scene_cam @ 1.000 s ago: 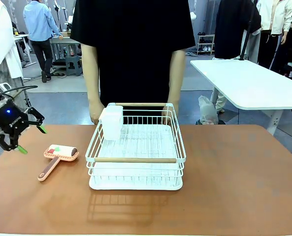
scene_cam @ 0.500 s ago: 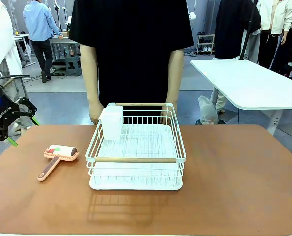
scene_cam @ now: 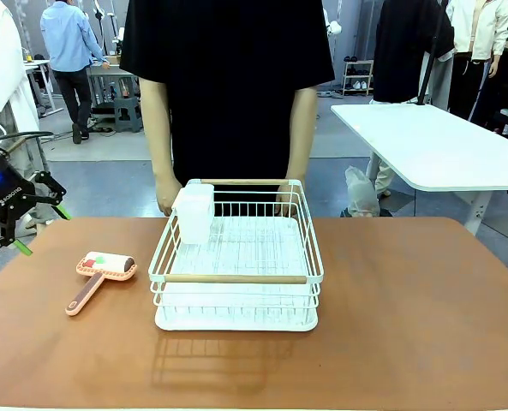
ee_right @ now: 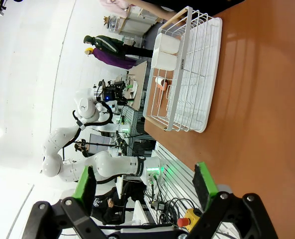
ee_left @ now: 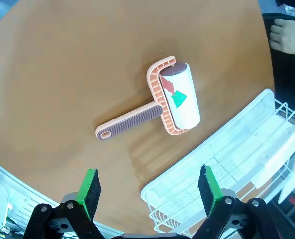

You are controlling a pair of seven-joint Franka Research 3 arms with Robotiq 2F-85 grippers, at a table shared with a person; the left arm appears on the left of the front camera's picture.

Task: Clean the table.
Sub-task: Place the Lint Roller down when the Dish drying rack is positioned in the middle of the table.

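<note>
The table [scene_cam: 408, 325] has a reddish-brown top. A pink lint roller [scene_cam: 99, 276] with a white roll lies on its left part. My left gripper [scene_cam: 44, 229] hovers open off the table's left edge, up and to the left of the roller, holding nothing. In the left wrist view the roller [ee_left: 172, 97] lies on the table [ee_left: 62, 74] well beyond the open left gripper [ee_left: 148, 184]. The right wrist view has my right gripper [ee_right: 145, 181] open and empty, above the table [ee_right: 266, 99] and far from the rack.
A white wire dish rack [scene_cam: 236, 257] with wooden handles stands mid-table, a white container [scene_cam: 194, 212] in its far-left corner. A person in black stands at the far edge, hands [scene_cam: 164, 201] beside the rack. A white-topped table [scene_cam: 433, 145] stands behind at right.
My left gripper has drawn back left and slightly up, away from the lint roller, still open. It has held still for the last half second. Roller and rack have not moved.
</note>
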